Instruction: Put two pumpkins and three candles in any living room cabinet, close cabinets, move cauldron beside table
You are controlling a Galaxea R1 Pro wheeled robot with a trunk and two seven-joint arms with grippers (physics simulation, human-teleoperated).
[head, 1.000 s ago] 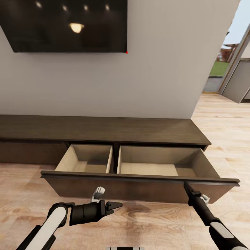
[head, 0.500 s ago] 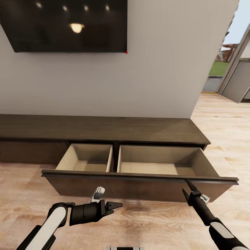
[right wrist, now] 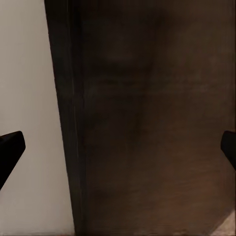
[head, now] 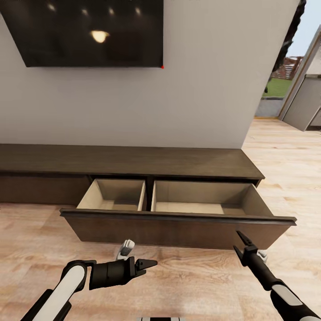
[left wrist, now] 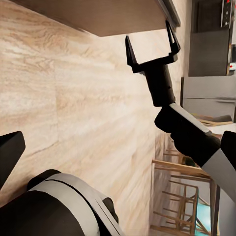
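The cabinet (head: 133, 162) stands ahead of both end effectors, its wide drawer (head: 178, 218) pulled out and empty as far as its pale inside shows. The right end effector (head: 241, 244) sits just before the drawer front near its right end, fingers spread, holding nothing. The left end effector (head: 149, 264) hangs lower, well short of the front, pointing sideways, parted and empty.

Judging from this, the drawer is open enough for loading; next the pumpkins and candles need fetching. Back both arms away squarely so neither finger snags the lip. The drawer's near floor hides behind its front, and the cabinet's left end is cut off.
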